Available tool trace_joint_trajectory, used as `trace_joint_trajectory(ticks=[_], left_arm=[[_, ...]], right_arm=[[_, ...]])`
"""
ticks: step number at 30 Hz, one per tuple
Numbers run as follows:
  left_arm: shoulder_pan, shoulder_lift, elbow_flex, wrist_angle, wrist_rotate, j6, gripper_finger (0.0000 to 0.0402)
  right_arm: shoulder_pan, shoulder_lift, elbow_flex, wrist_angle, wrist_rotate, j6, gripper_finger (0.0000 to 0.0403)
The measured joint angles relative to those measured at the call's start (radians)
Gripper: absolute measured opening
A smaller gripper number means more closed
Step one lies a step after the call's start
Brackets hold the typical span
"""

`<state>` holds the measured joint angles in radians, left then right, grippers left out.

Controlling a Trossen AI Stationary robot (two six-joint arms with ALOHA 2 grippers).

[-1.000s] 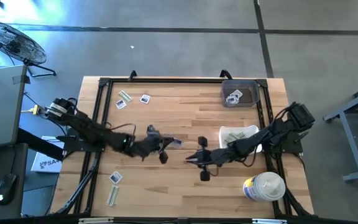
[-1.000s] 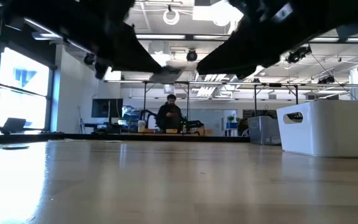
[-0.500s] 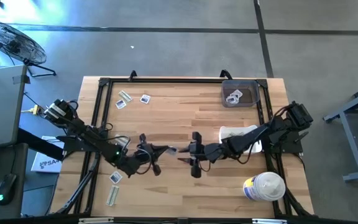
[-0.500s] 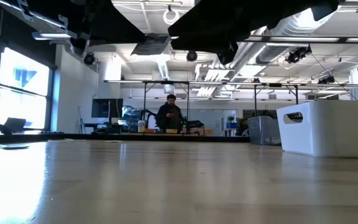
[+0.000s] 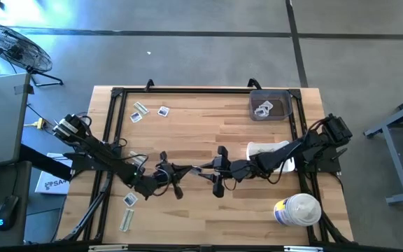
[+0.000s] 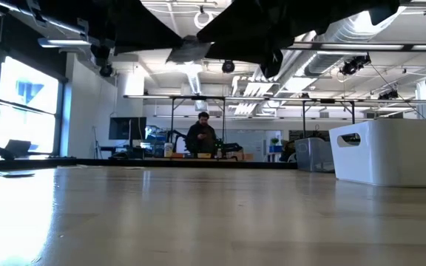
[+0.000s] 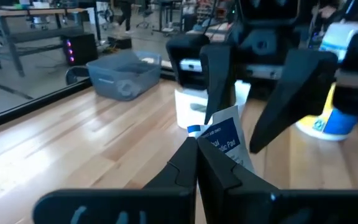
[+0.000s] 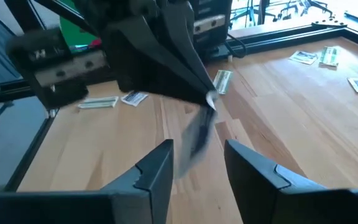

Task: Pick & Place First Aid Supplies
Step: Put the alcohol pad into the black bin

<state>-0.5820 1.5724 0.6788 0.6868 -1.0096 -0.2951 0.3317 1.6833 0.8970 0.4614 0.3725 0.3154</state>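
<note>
Handover at frame centre: left gripper (image 5: 185, 169) pinches a white sachet (image 7: 224, 138) by its edge; right gripper (image 5: 206, 171) stands spread around it. Advisable: right closes squarely before left releases. The left wrist view reads the blue print; the high view shows loose packets (image 5: 139, 112) upper left and the white bin (image 5: 259, 148).
</note>
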Motion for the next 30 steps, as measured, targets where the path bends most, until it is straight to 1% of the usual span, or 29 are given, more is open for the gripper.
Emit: trace_joint_trajectory(ticks=[2,5,8,12,13,17,20,23,26,30], left_arm=[[0.002,0.015,-0.001,0.011,0.002,0.000,0.0000],[0.008,0.028,-0.001,0.046,0.006,0.000,0.0000],[0.013,0.030,-0.001,0.068,0.009,0.003,0.0000],[0.015,0.030,-0.001,0.065,0.034,0.003,0.0000],[0.015,0.030,-0.001,0.064,0.035,0.003,0.0000],[0.014,0.030,-0.001,0.045,0.052,-0.002,0.0001],[0.013,0.030,-0.001,0.049,0.050,-0.005,0.0001],[0.013,0.028,-0.001,0.044,0.041,0.000,0.0004],[0.012,0.019,-0.001,0.028,0.031,0.002,0.0021],[0.012,-0.013,-0.001,-0.009,0.032,-0.003,0.0062]], right_arm=[[0.000,0.000,0.000,0.000,0.000,0.011,0.0135],[0.000,0.000,0.000,0.000,0.000,0.028,0.0116],[0.000,0.013,0.000,0.015,0.007,0.027,0.0079],[-0.003,0.039,-0.001,0.038,-0.001,0.024,0.0015],[-0.004,0.044,-0.001,0.039,-0.001,0.021,0.0008],[-0.006,0.052,-0.001,0.036,0.026,0.025,0.0016],[-0.007,0.052,-0.001,0.033,0.037,0.018,0.0005],[-0.007,0.052,-0.001,0.032,0.037,0.007,0.0005],[-0.007,0.052,-0.001,0.028,0.037,0.007,0.0003],[-0.006,0.052,-0.001,0.028,0.037,0.005,0.0004]])
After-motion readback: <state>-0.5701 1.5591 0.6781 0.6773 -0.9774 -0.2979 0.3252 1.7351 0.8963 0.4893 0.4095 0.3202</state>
